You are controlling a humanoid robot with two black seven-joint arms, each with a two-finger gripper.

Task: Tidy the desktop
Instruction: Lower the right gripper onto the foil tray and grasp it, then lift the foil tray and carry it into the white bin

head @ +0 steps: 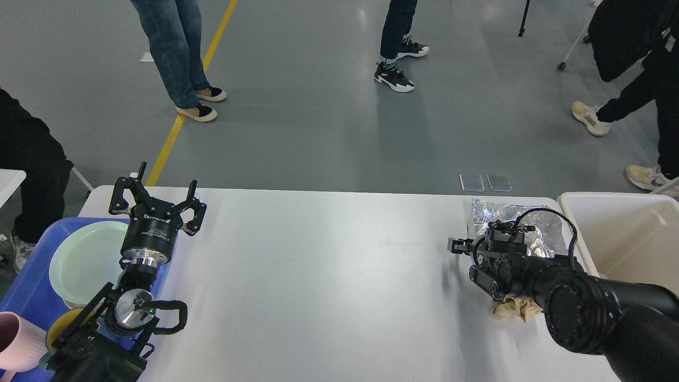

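The white desktop (329,276) fills the lower half of the head view. A crumpled brown paper ball (510,309) lies on it at the right, partly hidden under my right arm. A crinkled silver foil bag (538,220) lies behind it near the far right corner. My right gripper (462,253) hovers just left of the paper ball, seen side-on and dark, so its fingers cannot be told apart. My left gripper (157,197) is open and empty above the desktop's far left corner.
A cream-coloured bin (631,233) stands off the right end. A blue tray (26,297) at the left holds a pale green plate (85,260), a pink cup (16,342) and a yellow item (57,326). People stand on the floor beyond.
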